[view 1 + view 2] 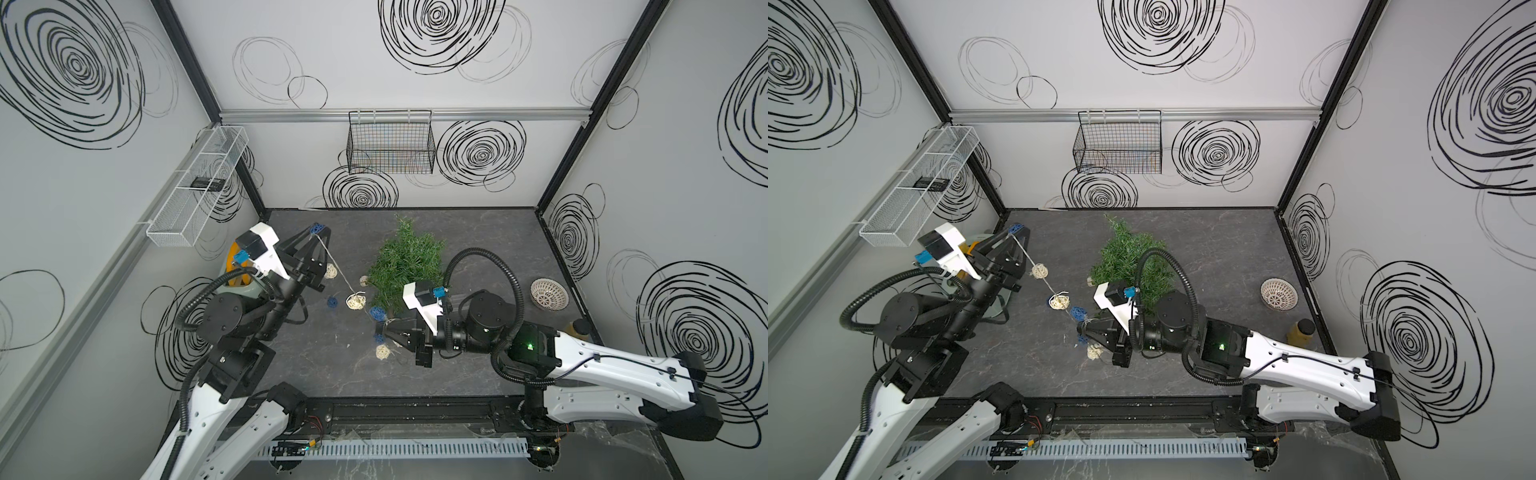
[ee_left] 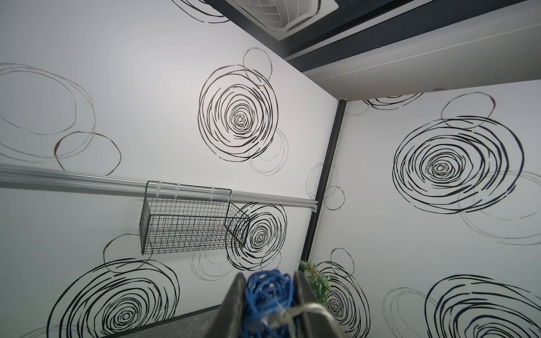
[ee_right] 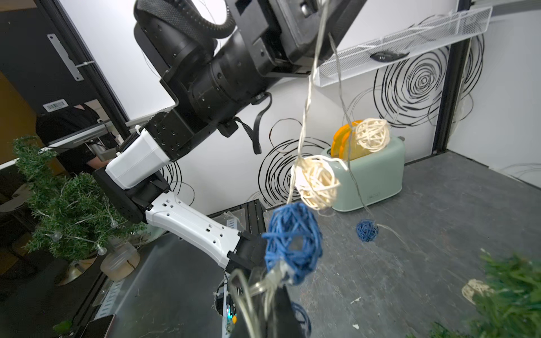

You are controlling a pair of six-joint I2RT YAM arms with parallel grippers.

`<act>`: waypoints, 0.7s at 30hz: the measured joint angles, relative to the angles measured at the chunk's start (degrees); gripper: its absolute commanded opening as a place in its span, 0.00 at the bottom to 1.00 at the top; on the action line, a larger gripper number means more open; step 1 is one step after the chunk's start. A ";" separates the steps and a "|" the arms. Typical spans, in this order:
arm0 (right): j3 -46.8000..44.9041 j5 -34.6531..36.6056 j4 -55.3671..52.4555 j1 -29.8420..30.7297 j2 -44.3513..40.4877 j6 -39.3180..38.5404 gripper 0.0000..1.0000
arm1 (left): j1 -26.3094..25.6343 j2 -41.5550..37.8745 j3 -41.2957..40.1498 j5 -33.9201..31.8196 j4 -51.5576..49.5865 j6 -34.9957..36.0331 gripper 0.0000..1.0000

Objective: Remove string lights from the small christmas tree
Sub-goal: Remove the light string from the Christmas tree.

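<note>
Nearest the front edge, a cream ball [image 1: 382,352] of the string lights [image 1: 355,300] hangs above the dark table [image 1: 332,374], just beside the right gripper [image 1: 384,330]. The right jaws are pinched fully together on a bunch of the pale wire. A blue ball [image 3: 281,231] sits right at the tips (right wrist view: wire loops bunched at the finger, ball beyond the tip, not between the jaws). From there the strand runs through the air, away and to the left, past two cream balls, to the left gripper [image 1: 318,233], which is raised above the table. The left jaws are narrow, clamped on another blue ball [image 2: 263,292] that sits squarely between the two fingers, with the wire coming out at one side. A second run of wire drops to a small blue ball [image 3: 367,230] hanging above the table. The small christmas tree [image 1: 405,262] is behind the right gripper, its lower part hidden by the right arm. One cream ball [image 1: 365,281] lies at the edge of its branches; can't tell if it's caught in them. A mint toaster [image 3: 374,175] stands behind the left arm by the left wall. A white perforated bowl [image 1: 549,294] is near the right wall, well apart from the lights. Farthest is a black wire basket [image 1: 390,145] on the back wall.
</note>
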 measured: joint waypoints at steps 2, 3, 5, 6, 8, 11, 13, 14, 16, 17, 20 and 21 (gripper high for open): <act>0.72 0.59 0.90 0.00 0.00 -0.17 0.00 | -0.11 3.28 3.15 0.37 0.63 1.57 0.27; 1.16 0.90 1.25 0.00 0.02 -0.26 0.00 | -0.15 4.96 4.83 0.57 0.66 2.38 0.27; 1.97 1.40 2.19 0.00 0.02 -0.42 0.00 | -0.28 7.91 8.00 1.03 0.98 3.82 0.27; 2.34 1.55 2.45 0.00 0.02 -0.52 0.00 | -0.31 9.51 9.66 1.16 1.05 4.66 0.28; 2.84 1.92 3.21 0.02 0.02 -0.85 0.00 | -0.37 12.22 12.61 1.55 1.22 6.10 0.27; 3.41 2.64 4.44 -0.02 0.02 -1.20 0.00 | -0.74 15.91 16.98 2.29 0.74 8.57 0.28; 3.82 3.19 5.18 -0.04 0.02 -1.42 0.00 | -0.92 18.21 19.58 2.56 0.31 10.27 0.28; 4.02 3.48 5.42 -0.07 0.02 -1.46 0.00 | -0.96 19.37 20.96 2.80 -0.02 11.04 0.28; 4.24 4.13 6.14 -0.09 -0.02 -1.62 0.00 | -1.05 21.42 23.28 3.21 -0.37 12.31 0.28; 4.42 4.44 6.34 -0.13 -0.04 -1.66 0.00 | -1.09 22.34 24.22 3.39 -0.50 12.83 0.28; 4.55 5.18 6.56 -0.20 -0.20 -1.84 0.00 | -1.14 24.68 27.36 4.37 -1.97 13.92 0.28; 4.55 5.40 6.58 -0.24 -0.28 -1.86 0.00 | -1.22 25.38 28.55 4.63 -2.71 14.23 0.28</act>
